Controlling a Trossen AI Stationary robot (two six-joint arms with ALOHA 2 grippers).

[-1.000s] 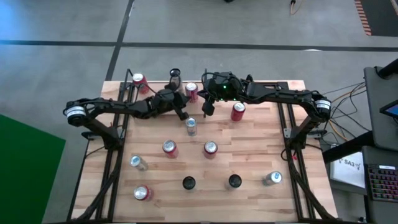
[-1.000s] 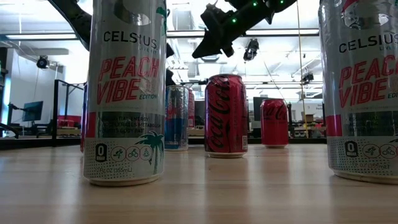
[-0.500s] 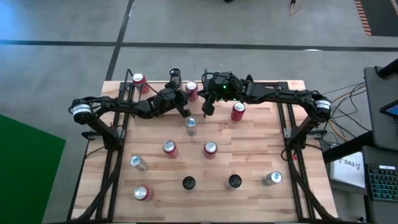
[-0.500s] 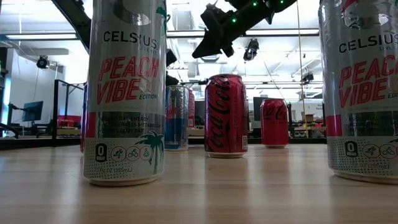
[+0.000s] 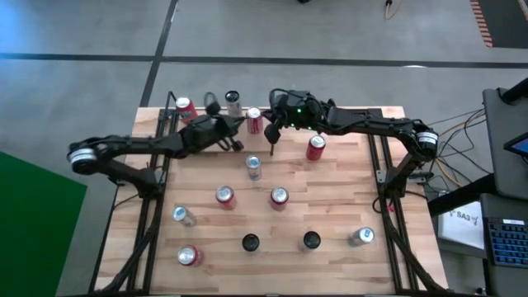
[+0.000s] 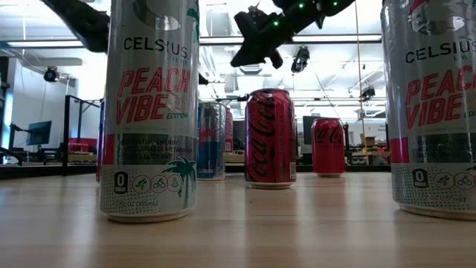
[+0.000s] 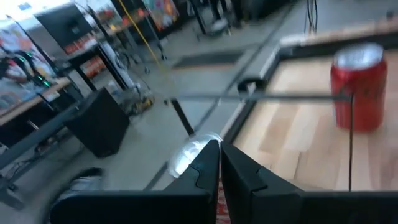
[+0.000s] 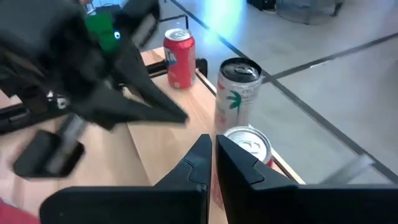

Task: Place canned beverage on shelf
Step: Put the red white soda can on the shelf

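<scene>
The shelf (image 5: 198, 116) is a light wood board with thin black rods along the table's far left edge; it also shows in the left wrist view (image 7: 298, 124). On it stand a red can (image 5: 183, 107), a silver can (image 5: 233, 101) and another red can (image 5: 254, 120). My left gripper (image 5: 234, 143) is shut and empty, hovering on the near side of the shelf cans; its fingers (image 7: 219, 163) show in the left wrist view. My right gripper (image 5: 271, 142) is shut and empty, hovering just right of the red can (image 8: 245, 146), and shows high up in the low view (image 6: 238, 61).
Several more cans stand on the table: a red one (image 5: 315, 147), a silver one (image 5: 253, 167), two red ones (image 5: 225, 196) (image 5: 279, 197), and others along the near edge (image 5: 249, 242) (image 5: 361, 237). Black frame bars (image 5: 157, 206) run along both table sides.
My left arm has drawn back toward the table's left edge and its gripper has gone a little toward the far left, away from the silver can in the middle. My right gripper has shifted slightly toward the far edge. No can has moved.
</scene>
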